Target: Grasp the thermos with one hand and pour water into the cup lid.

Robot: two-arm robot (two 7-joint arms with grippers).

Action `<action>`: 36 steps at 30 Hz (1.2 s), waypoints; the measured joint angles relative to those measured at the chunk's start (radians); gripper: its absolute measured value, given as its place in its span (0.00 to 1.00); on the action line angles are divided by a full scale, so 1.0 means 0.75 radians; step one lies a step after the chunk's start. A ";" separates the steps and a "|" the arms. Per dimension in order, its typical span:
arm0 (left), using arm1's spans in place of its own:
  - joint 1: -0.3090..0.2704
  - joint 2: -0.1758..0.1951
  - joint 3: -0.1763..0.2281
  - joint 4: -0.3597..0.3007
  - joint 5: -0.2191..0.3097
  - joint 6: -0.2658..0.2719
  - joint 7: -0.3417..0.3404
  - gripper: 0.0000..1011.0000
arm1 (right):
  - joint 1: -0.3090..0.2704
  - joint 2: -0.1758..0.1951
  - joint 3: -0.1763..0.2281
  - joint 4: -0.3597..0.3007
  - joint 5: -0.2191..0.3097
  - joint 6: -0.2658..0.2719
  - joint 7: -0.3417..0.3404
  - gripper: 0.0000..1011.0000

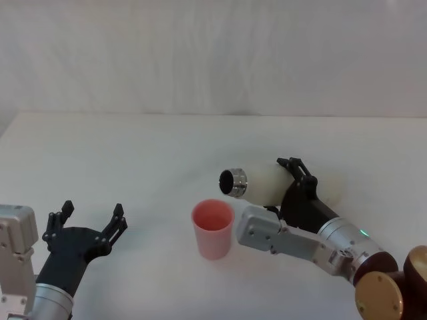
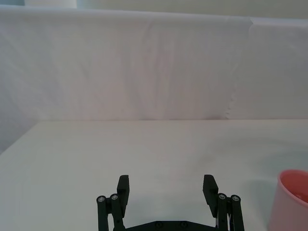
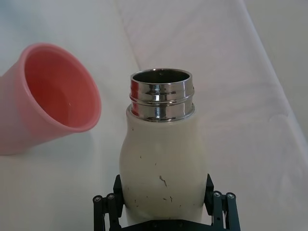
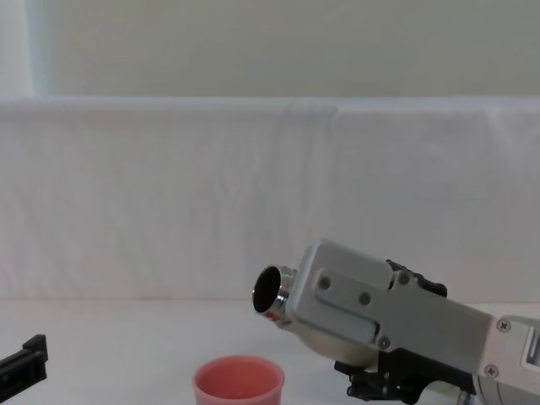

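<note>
- Thermos is tipped on its side in the air, its steel mouth just above and beside the cup lid.
- Right end effector is clenched around the thermos body.
- Left end effector sits released, well apart on the left.
- Water could miss and splash the bench, because the mouth may not be over the pink rim.
- Open room lies all around the cup lid.
</note>
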 joint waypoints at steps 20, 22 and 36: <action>0.000 0.000 0.000 0.000 0.000 0.000 0.000 0.99 | 0.018 0.023 -0.037 0.000 -0.099 0.029 0.013 0.95; 0.000 0.000 0.000 0.000 0.000 0.000 0.000 0.99 | 0.019 0.024 -0.039 0.000 -0.107 0.032 0.013 0.95; 0.000 0.000 0.000 0.000 0.000 0.000 0.000 0.99 | 0.027 0.032 -0.056 -0.002 -0.155 0.039 0.016 0.95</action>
